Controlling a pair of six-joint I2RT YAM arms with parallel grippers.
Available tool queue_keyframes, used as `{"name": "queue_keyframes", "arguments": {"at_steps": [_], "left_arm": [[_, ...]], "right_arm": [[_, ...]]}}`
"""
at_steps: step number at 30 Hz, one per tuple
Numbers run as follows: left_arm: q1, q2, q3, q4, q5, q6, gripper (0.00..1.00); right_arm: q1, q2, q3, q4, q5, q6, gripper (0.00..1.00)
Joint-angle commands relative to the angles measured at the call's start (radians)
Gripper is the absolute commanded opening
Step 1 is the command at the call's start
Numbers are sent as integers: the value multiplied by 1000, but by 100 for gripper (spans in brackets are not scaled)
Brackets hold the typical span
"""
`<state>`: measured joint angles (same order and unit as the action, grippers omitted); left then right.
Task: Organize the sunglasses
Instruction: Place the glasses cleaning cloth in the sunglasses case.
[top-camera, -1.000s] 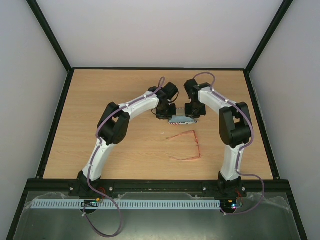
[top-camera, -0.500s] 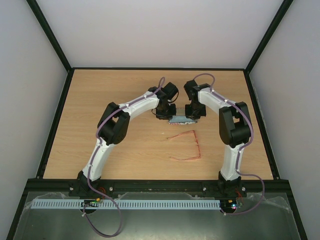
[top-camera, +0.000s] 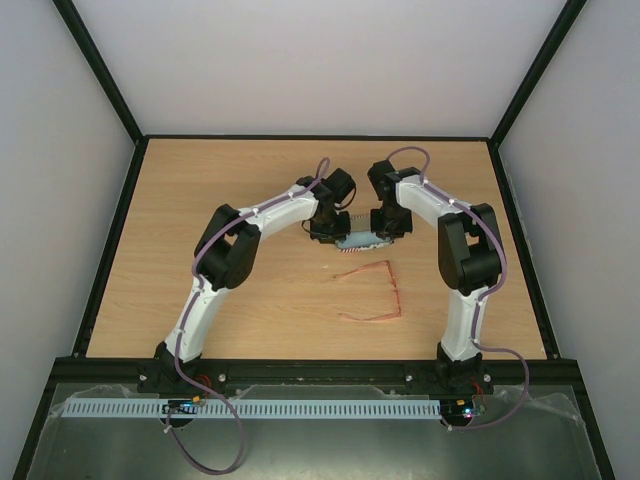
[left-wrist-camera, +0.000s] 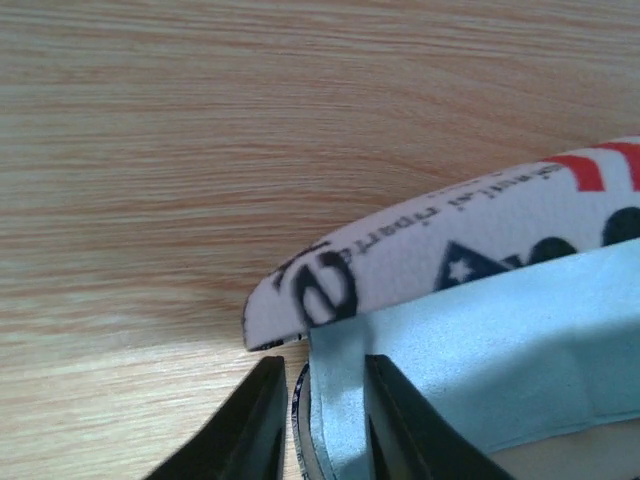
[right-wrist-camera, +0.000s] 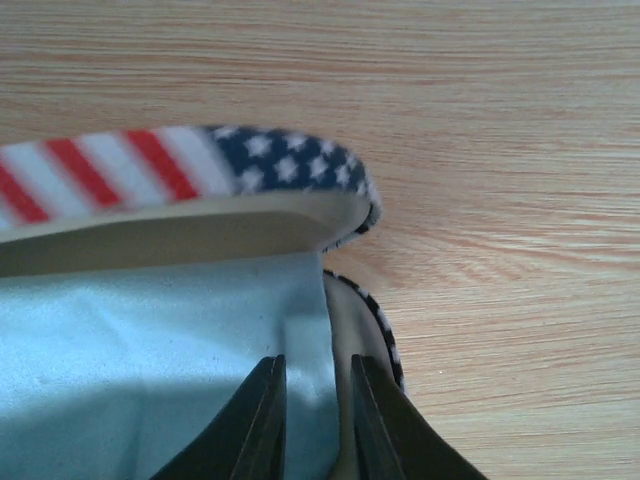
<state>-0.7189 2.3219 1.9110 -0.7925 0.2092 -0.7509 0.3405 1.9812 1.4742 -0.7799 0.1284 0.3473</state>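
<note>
**Flag-print case (right-wrist-camera: 180, 170) open, cloth (right-wrist-camera: 130, 350) inside**

L end effector (left-wrist-camera: 322, 365) fingers slightly apart, light blue cloth edge btwn them. R end effector (right-wrist-camera: 316, 362) likewise at case's other end. Black print on case is upside down, unreadable. The sunglasses (top-camera: 395, 290) lie unfolded on table (top-camera: 200, 200), arm-base side of case.

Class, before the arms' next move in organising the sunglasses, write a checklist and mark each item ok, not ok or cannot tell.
1. Case lid open: ok.
2. Sunglasses lying free, away from the case: ok.
3. Sunglasses' arms folded: not ok, spread.
4. Case interior free: not ok, blue cloth lies in it.
5. Left claw clear of cloth: not ok, its edge sits between the parted jaws.
6. Right claw gripping cloth: cannot tell.
</note>
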Motion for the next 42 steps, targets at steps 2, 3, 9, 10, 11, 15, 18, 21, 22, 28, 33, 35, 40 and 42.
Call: {"name": "queue_keyframes", "arguments": {"at_steps": [2, 3, 9, 10, 11, 15, 18, 21, 22, 28, 33, 35, 40, 42], "left_arm": [[1, -64, -7, -23, -9, 1, 34], [1, -68, -2, -26, -12, 0, 39], [3, -90, 42, -53, -17, 4, 65], [4, -98, 48, -57, -14, 3, 67], [5, -110, 51, -61, -12, 2, 70], [17, -205, 47, -93, -36, 0, 86], [39, -302, 49, -138, -40, 4, 98], [77, -402, 49, -211, -34, -5, 99], [87, -436, 46, -236, -30, -8, 99], [121, -635, -53, -299, -5, -34, 99], [121, -731, -208, -235, 46, -71, 99], [120, -752, -244, -220, 59, -73, 99], [110, -775, -261, -249, 62, -33, 99], [105, -788, -277, -253, 66, -20, 99]], "right_arm": [[-2, 16, 27, -53, 22, 7, 22], [-3, 13, 30, -52, 23, 8, 22], [-3, -17, 64, -57, 19, 26, 31], [-3, -23, 72, -59, 12, 30, 33], [-3, -34, 80, -63, 7, 38, 36], [-3, -121, 103, -89, -20, 83, 51], [-3, -221, 76, -115, -62, 133, 59], [-3, -357, -28, -129, -143, 187, 60], [-3, -401, -80, -129, -165, 201, 60], [28, -654, -378, -134, -282, 277, 61], [75, -741, -519, -147, -277, 313, 61], [90, -750, -556, -153, -257, 313, 61], [107, -788, -655, -136, -193, 333, 58], [107, -796, -683, -128, -169, 340, 54]]}}
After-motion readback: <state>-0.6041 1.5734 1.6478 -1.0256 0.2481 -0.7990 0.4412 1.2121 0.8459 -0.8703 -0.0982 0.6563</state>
